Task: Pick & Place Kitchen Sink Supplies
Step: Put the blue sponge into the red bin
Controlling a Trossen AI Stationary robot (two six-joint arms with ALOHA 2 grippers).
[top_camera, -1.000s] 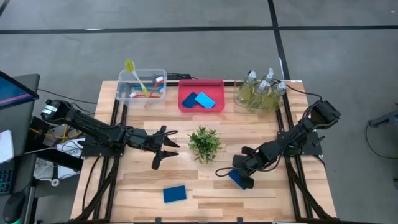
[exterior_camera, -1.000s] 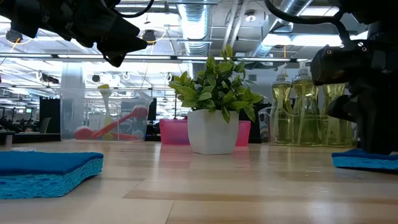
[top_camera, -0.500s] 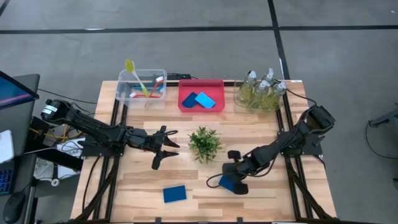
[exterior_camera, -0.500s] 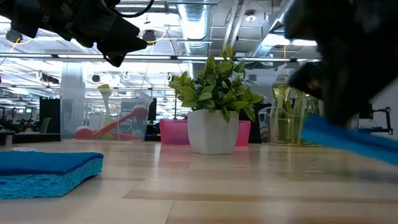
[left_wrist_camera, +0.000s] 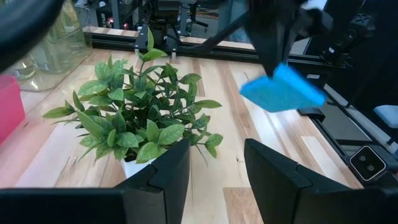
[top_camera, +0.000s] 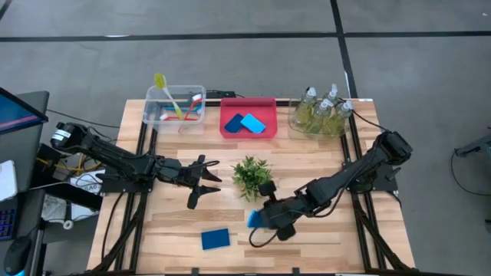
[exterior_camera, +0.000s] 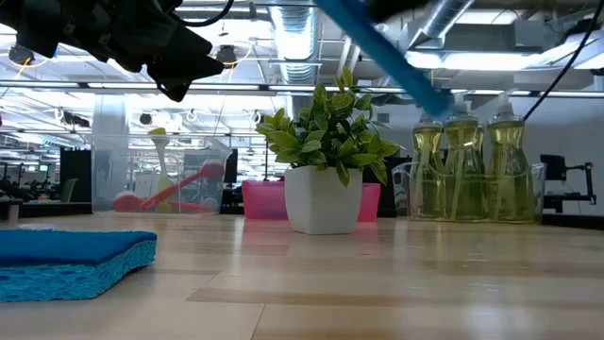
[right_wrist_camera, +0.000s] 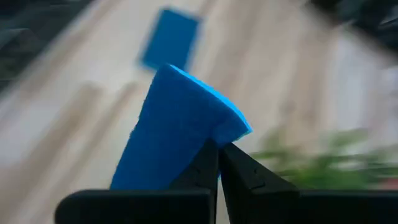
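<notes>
My right gripper (top_camera: 263,220) is shut on a flat blue sponge (top_camera: 254,218) held above the table, in front of the small leafy plant (top_camera: 252,175). The left wrist view shows this sponge (left_wrist_camera: 283,90) in the air to the plant's right. My left gripper (top_camera: 205,182) stands open left of the plant, with nothing between its fingers (left_wrist_camera: 168,177). Another blue sponge (top_camera: 215,238) lies flat on the table near the front edge. Two more sponges (top_camera: 245,123) lie in the pink bin (top_camera: 248,103). My right gripper pinches the sponge's near edge (right_wrist_camera: 208,140) between its two fingers (right_wrist_camera: 239,168). The sponge is lifted clear of the table and sticks out past the fingertips, tilted, as the low view (exterior_camera: 387,52) also shows.
A clear bin (top_camera: 175,92) with long-handled brushes stands at the back left. A clear bin (top_camera: 320,126) of pump bottles stands at the back right. The plant's white pot (exterior_camera: 324,198) stands mid-table between both arms.
My right gripper has risen from the table with the blue sponge, gone toward the table's left and rolled about its own line. The sponge, flat on the table a second ago, is now lifted clear and tilted.
</notes>
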